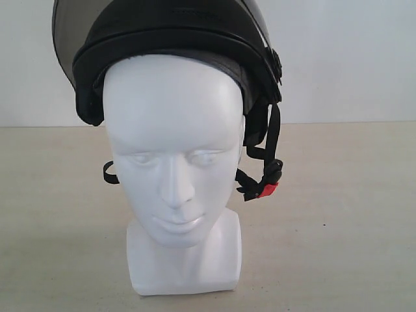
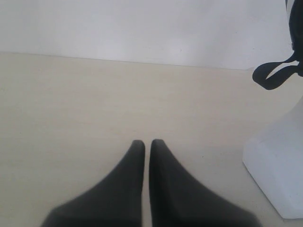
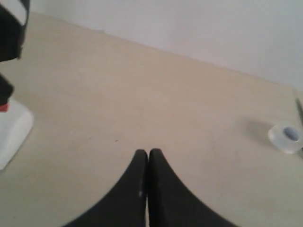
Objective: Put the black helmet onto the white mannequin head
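1. The black helmet (image 1: 175, 39) sits on top of the white mannequin head (image 1: 174, 149), its padded rim running across the brow and down both sides of the skull.
2. The smoky visor (image 1: 65, 39) is tilted up above the forehead, leaving the face bare.
3. The chin straps (image 1: 263, 162) hang loose beside the cheek on the right of the exterior view, with the red buckle tab (image 1: 268, 190) dangling near the jaw. A short strap end (image 1: 110, 174) shows on the other side.
4. The head stands upright on its blocky base on the pale counter (image 1: 351, 227), facing the exterior camera.
5. The left tool (image 2: 147, 142) is clenched, its two dark fingers drawn together with only a thin slit between them and nothing in it. It hovers low over bare counter.
6. From the left wrist view, the white base (image 2: 279, 170) stands off to one side of the tool, near but clearly apart. A black strap loop (image 2: 274, 73) hangs above the base.
7. The right tool (image 3: 148, 152) is clenched too, fingertips meeting, empty.
8. From the right wrist view, the edge of the helmet (image 3: 12, 28) and a corner of the white base (image 3: 12, 132) lie well apart from the tool, at the edge of the picture.
9. A clear roll of tape (image 3: 286, 137) lies on the counter on the opposite side of the right tool, away from the head.
10. Neither tool touches the helmet or the head.
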Tool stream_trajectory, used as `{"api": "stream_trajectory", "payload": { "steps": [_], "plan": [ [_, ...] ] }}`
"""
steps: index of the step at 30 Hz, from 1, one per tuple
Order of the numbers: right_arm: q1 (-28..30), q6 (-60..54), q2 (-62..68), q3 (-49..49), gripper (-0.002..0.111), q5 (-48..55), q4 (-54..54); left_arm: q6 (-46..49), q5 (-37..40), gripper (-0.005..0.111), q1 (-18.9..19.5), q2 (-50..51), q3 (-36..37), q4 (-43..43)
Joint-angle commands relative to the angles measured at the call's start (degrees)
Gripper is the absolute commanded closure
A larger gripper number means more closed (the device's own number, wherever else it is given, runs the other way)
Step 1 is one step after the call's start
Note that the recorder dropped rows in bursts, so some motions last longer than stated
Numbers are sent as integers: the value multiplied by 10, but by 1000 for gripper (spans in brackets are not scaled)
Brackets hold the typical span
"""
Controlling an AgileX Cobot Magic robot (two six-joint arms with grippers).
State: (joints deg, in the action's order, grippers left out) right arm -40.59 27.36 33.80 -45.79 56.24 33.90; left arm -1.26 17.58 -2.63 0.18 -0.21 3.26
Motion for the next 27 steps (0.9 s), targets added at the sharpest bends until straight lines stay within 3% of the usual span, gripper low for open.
{"api": "stream_trajectory", "payload": {
  "steps": [1,11,18,27],
  "plan": [
    [0,-62,8,-17,109,18,-132,2,0,102,2,-2,2,-1],
    [0,-266,24,-45,109,-60,-517,2,0,102,2,-2,2,-1],
    [0,-229,30,-90,109,-54,-526,2,0,102,2,-2,2,-1],
    [0,-183,138,-253,109,137,-428,2,0,102,2,-2,2,-1]
  ]
}}
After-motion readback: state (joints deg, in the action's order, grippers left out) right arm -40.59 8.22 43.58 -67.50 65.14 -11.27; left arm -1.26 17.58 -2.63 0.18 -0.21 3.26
